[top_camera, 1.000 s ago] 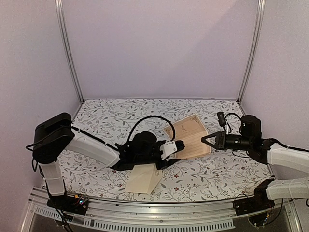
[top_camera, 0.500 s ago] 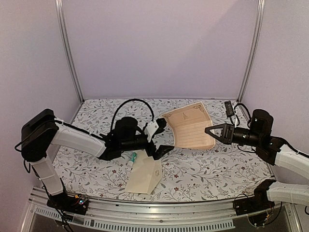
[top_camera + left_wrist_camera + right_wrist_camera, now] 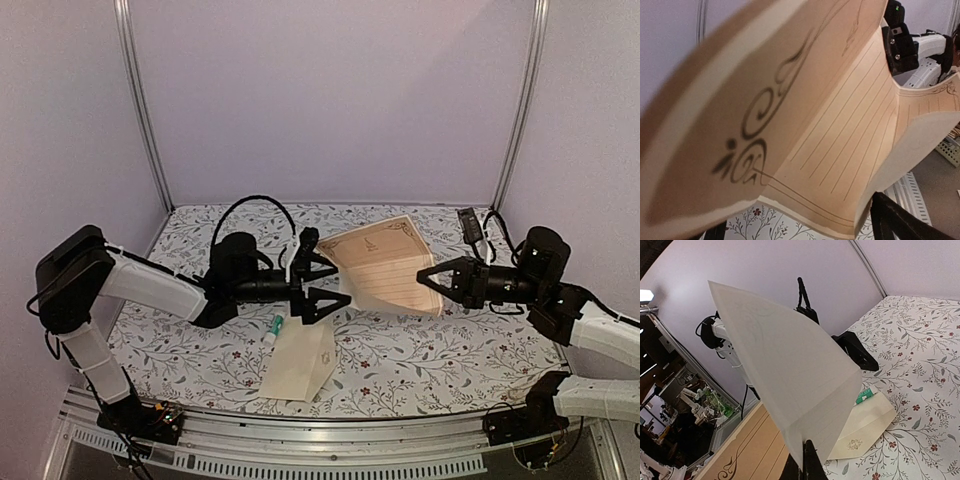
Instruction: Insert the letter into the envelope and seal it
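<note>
Nearest to me, the aluminium rail runs along the front edge, with both arm bases bolted to it. Just beyond it the envelope lies on the floral tablecloth, its faint emblem facing up. A small green-capped tube rests beside the envelope's far left corner.

Past that, the left gripper hangs above the cloth with its jaws spread wide and clamped on nothing. The letter curls right in front of its wrist camera, but I can't tell whether the paper touches a finger. The right gripper is pinched tight on the letter's right edge and holds the sheet alone, off the table and tilted. The printed side faces the left arm, and the right wrist camera sees the plain back.

Behind the arms the cloth ends at a lilac back wall, with a metal post at the left corner and one at the right.

A second ago the left claw was on the letter's left edge, and the sheet sat lower, near the cloth. Since then that claw has let go and pulled back to the left. This uncovers the tube, which the arm hid before. The letter now sits higher. The envelope has not moved.
</note>
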Tool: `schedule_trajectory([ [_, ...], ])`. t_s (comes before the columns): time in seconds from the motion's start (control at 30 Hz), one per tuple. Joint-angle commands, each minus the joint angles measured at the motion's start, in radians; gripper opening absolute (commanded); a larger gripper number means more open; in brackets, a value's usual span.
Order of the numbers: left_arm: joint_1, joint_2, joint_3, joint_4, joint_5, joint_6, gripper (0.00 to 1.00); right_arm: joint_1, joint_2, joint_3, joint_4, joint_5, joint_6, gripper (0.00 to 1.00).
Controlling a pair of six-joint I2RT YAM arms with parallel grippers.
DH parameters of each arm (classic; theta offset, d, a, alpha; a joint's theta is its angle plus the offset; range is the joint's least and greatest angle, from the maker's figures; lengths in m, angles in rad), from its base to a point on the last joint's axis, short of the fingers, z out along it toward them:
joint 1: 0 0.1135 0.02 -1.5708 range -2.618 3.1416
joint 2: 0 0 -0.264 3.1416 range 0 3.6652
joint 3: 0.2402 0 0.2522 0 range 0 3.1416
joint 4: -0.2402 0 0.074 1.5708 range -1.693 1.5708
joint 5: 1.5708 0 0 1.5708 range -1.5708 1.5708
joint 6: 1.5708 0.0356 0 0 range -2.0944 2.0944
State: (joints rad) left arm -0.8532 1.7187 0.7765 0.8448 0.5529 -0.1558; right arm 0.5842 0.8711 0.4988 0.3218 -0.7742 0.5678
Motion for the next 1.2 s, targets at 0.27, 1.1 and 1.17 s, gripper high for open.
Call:
schedule_trajectory([
  [0.27,0.035,-0.011,-0.064,0.231,0.263,-0.114,1.00,0.012,-0.064,0.062,0.060,0.174,0.002,0.00],
  [1.1,0.012,0.003,-0.211,0.707,0.219,-0.252,1.00,0.073,0.039,-0.020,0.317,0.166,0.074,0.00],
  [1.17,0.003,-0.006,-0.216,0.693,0.185,-0.232,1.00,0.088,0.048,-0.023,0.324,0.179,0.069,0.00],
])
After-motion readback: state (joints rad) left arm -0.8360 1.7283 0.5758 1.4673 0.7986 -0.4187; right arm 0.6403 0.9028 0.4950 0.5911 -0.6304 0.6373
